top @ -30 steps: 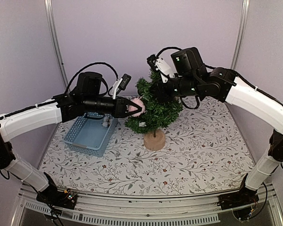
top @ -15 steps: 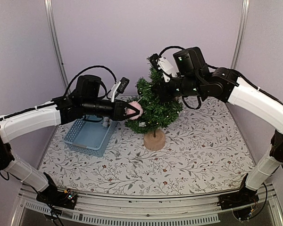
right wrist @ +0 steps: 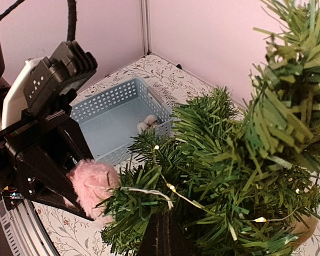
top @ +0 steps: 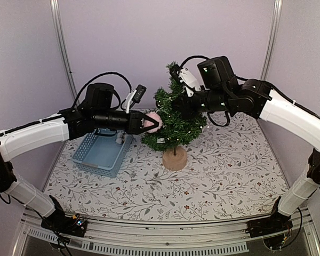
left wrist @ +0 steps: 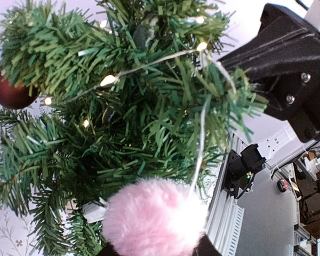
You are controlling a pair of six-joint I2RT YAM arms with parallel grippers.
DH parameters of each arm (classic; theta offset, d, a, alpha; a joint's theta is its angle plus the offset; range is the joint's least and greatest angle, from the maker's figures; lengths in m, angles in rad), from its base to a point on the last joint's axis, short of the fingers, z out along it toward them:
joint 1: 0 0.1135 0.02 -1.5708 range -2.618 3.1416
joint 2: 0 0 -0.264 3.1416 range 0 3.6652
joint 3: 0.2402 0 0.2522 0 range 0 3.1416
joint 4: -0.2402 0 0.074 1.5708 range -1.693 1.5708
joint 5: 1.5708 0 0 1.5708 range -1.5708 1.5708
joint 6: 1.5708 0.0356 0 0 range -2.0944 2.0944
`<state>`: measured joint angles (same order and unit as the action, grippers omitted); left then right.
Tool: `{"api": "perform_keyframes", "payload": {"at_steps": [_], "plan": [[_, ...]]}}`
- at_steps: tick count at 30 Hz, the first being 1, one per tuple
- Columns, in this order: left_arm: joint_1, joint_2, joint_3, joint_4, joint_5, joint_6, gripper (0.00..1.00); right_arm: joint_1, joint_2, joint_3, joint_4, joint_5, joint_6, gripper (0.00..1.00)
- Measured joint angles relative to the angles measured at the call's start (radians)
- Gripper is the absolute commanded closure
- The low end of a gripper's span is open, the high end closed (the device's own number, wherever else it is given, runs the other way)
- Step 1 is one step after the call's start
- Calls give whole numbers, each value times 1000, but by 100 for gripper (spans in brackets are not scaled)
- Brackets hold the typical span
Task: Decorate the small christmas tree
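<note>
The small christmas tree (top: 177, 121) stands on its round wooden base (top: 174, 159) mid-table, with a light string on its branches. My left gripper (top: 151, 122) is shut on a pink fluffy pom-pom (top: 154, 119) and holds it against the tree's left side. In the left wrist view the pom-pom (left wrist: 154, 218) sits between the dark fingers, and its white loop (left wrist: 201, 140) runs up over a branch. My right gripper (top: 180, 104) is in the upper foliage. In the right wrist view its fingers (right wrist: 162, 229) are closed among the branches beside the pom-pom (right wrist: 90, 186).
A blue perforated basket (top: 100, 152) sits left of the tree with a small grey-white ornament (top: 119, 138) inside; it also shows in the right wrist view (right wrist: 114, 114). A dark red bauble (left wrist: 8, 90) hangs on the tree. Frame posts stand at the back corners.
The left gripper with the pom-pom dipped slightly and came back to the tree's left side. The right arm shifted a little while staying in the foliage.
</note>
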<state>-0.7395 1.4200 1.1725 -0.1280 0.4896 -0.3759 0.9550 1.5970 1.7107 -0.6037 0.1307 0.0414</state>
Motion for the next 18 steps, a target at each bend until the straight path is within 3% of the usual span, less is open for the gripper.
{"api": "perform_keyframes", "payload": {"at_steps": [7,18], "plan": [[0,13,6,13,16,-6,73,0,-7,-5,2,-35,-5,100],[0,11,-3,10,8,-19,46,0,-21,-11,6,-61,-15,100]]}}
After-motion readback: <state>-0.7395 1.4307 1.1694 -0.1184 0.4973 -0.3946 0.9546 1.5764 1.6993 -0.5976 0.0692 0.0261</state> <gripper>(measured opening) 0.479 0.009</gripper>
